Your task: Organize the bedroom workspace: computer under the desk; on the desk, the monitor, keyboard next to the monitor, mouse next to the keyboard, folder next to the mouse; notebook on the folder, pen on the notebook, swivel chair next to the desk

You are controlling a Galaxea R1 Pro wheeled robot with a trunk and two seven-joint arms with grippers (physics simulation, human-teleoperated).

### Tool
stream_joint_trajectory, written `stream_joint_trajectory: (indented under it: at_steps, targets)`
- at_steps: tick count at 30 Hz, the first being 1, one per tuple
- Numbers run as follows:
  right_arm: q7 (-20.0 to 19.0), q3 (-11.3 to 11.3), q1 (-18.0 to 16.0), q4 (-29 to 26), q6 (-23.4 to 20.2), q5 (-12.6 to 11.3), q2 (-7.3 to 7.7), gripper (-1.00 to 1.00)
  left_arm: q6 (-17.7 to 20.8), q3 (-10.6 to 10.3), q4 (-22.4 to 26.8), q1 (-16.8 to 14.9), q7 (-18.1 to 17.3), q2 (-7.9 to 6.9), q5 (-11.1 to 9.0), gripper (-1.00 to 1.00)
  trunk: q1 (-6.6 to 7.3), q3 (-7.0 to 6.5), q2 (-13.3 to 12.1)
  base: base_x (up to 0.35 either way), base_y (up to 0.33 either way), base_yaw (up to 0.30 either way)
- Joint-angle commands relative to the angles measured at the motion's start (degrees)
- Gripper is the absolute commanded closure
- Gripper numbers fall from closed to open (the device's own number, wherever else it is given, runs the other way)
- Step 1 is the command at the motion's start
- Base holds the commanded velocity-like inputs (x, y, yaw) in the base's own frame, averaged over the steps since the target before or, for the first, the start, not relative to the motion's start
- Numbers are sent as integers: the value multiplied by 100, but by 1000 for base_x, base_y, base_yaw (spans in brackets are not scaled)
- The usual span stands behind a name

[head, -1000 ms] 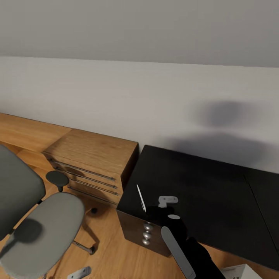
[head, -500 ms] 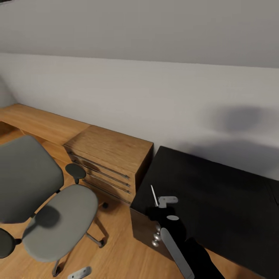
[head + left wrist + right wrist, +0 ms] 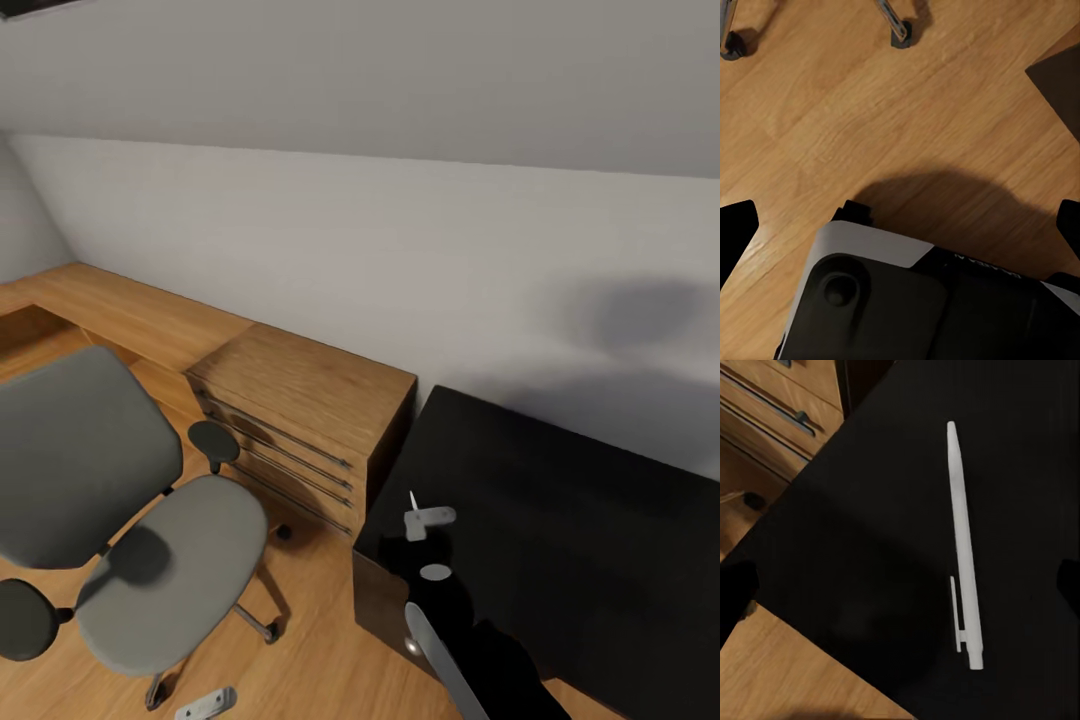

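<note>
A white pen point(image 3: 964, 547) lies flat on the black desk point(image 3: 870, 555) near its corner. My right gripper point(image 3: 900, 585) hangs over it, open, its dark fingertips point(image 3: 735, 592) wide apart on either side and not touching the pen. In the head view the right gripper point(image 3: 427, 518) sits above the desk point(image 3: 560, 540) corner, with the pen point(image 3: 412, 498) tip showing beside it. The grey swivel chair point(image 3: 165, 580) stands on the floor left of the desk with an empty seat. My left gripper point(image 3: 205, 705) is high over the floor, open and empty.
A light wooden drawer cabinet point(image 3: 300, 420) stands against the wall between chair and desk, with a low wooden shelf point(image 3: 120, 310) running on from it. The left wrist view shows wooden floor point(image 3: 870, 112), a chair caster point(image 3: 898, 34) and my own base point(image 3: 907, 300).
The head view has swung left, bringing more of the chair into the picture. The pen now lies right beside the right gripper, where before it lay off to its left.
</note>
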State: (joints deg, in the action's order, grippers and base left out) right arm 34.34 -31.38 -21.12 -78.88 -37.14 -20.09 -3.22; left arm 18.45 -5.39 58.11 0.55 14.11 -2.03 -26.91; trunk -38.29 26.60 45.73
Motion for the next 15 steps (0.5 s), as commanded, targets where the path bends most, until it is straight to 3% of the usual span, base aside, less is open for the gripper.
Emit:
stream_joint_trajectory:
  at_steps: [1,6,15]
  targets:
    - [58,-10,-6,25,5,21,0,-100,16,-23,16,2,57,-7,-60,-100,-2,5,5,20,0,4]
    - [36,9,-6,144,60,283,4,-100,18,-24,16,0,57,-7,-60,-100,-2,5,5,7,0,1]
    - [1,19,-13,368,262,328,30,-100,11,-23,22,-1,57,-7,-60,-100,-2,5,5,1,0,0]
